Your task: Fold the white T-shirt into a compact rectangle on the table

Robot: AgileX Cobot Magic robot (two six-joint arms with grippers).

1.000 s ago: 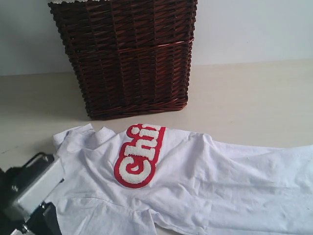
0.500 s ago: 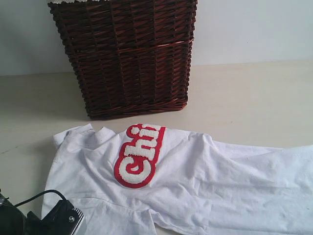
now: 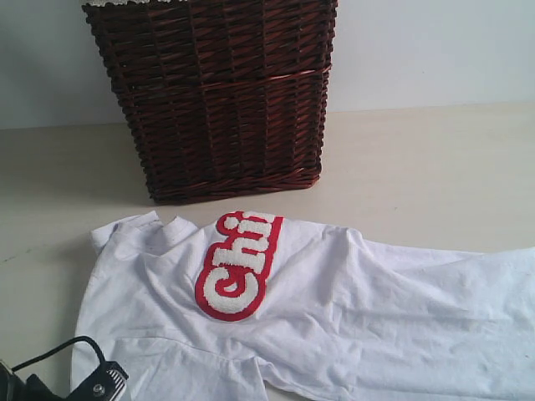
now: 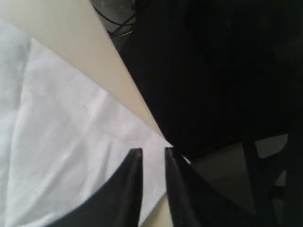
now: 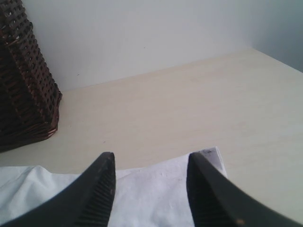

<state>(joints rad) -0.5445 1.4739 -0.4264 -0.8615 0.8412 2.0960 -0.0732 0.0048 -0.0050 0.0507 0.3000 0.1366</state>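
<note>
The white T-shirt (image 3: 334, 309) lies spread on the table (image 3: 418, 167), its red-outlined letters (image 3: 238, 267) facing up and its neck toward the left. My left gripper (image 4: 152, 152) hovers over a corner of the T-shirt (image 4: 61, 142) at the table's edge. Its fingers stand a narrow gap apart, and flat cloth shows between them. In the exterior view only a dark part of the left arm (image 3: 96, 388) shows at the bottom left. My right gripper (image 5: 150, 163) is about half open above another corner of the T-shirt (image 5: 161, 194), with nothing held.
A tall dark wicker basket (image 3: 221, 100) stands on the table just behind the shirt, and its corner also shows in the right wrist view (image 5: 23, 85). The table edge (image 4: 132, 99) runs right beside the left gripper, with dark space beyond it.
In the exterior view the left arm has sunk toward the bottom left corner, leaving the shirt's left side uncovered. The shirt and basket have not moved.
</note>
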